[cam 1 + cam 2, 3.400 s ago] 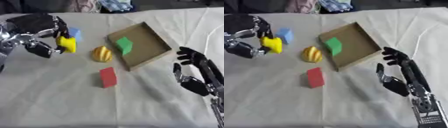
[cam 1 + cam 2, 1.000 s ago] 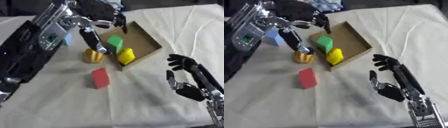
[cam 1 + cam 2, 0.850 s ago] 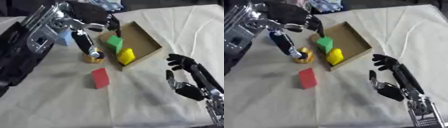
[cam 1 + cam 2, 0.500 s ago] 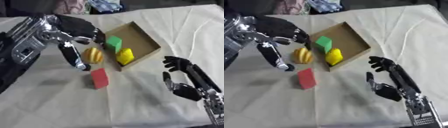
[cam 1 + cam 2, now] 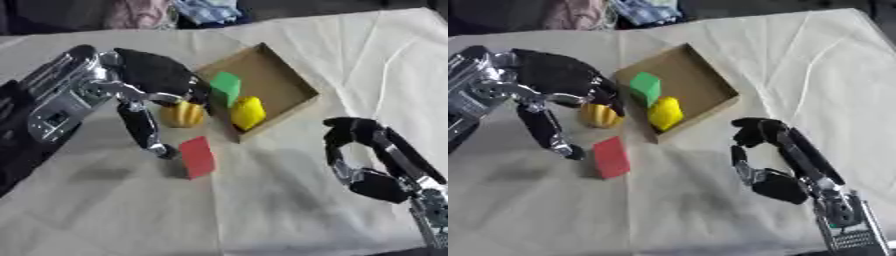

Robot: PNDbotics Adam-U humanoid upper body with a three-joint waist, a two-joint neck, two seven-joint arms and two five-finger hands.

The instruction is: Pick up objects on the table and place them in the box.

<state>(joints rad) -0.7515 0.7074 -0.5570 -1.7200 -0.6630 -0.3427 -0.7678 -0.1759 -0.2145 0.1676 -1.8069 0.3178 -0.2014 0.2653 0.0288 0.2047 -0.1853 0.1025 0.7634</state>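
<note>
- My left hand (image 5: 153,80) hangs over the cloth with its fingers curved down and spread, holding nothing; the thumb reaches down toward the red block.
- The orange ribbed thing (image 5: 183,114) sits right under my fingertips, just outside the box's near wall. I judge the red block the next pick: I should lower around it, curl fingers on the far side and thumb on the near side, and lift straight up before swinging over the wall.
- The orange thing looks rounded, so it may roll away if I nudge it with one finger; better to keep clear of it.
- The red block (image 5: 197,157) lies just past my thumb tip, on the near side. It could be knocked as I close, so I should keep the thumb high until I am centred.
- The box (image 5: 289,82) lies beyond the orange thing, on the far side from my wrist; a green block (image 5: 225,88) and a yellow piece (image 5: 248,112) already lie inside, leaving bare floor at the far end.
- My right hand (image 5: 776,160) waits well apart near the lower corner, fingers curved but unclosed, gripping nothing.
</note>
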